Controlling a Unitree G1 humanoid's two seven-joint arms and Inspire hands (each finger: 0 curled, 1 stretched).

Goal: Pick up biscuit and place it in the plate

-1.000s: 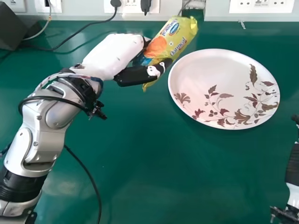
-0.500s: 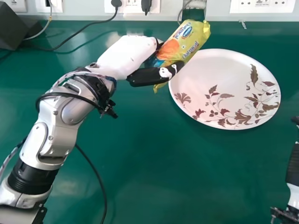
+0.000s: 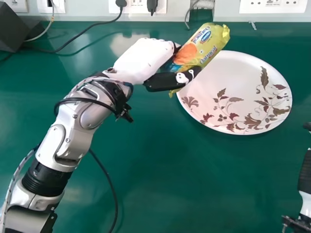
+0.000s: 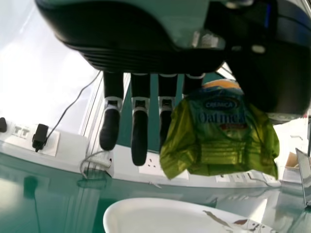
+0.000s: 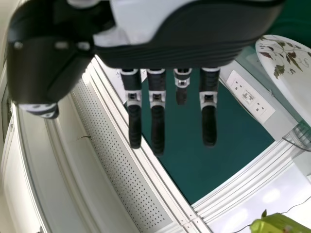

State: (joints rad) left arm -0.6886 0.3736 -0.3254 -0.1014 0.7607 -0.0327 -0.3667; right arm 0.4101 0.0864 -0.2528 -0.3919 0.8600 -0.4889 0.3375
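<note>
Biscuit (image 3: pixel 209 43) is in the left hand (image 3: pixel 158 81), off the table. Sits between thumb (image 3: pixel 190 74) and fingers (image 4: pixel 140 141): thumb on the near side, fingers mostly behind the wrapper in the head view. Left wrist view has the fingers fairly straight, wrapper against thumb side, one end sticking out past the grasp. Pack is tilted, free end up and to the right of the fingertips.

Plate (image 3: pixel 228 73) is right of the left fingers. In the head view the pack and thumb tip overlap its left rim; left wrist view has a gap between pack and plate, so not touching. Most of the plate lies further right, floral print on the near and right side. Behind the pack, a strip of table (image 3: pixel 146 170), then the wall (image 3: pixel 87 10). Plate's right rim is near the right hand (image 3: pixel 305 170), which sits at the right edge, fingers extended, grasping nothing.

Surface is glossy green. Black cable (image 3: pixel 111 187) loops below the left forearm. Sockets (image 3: pixel 274 6) on the wall behind, dark box (image 3: pixel 14 31) far left of the fingers.
</note>
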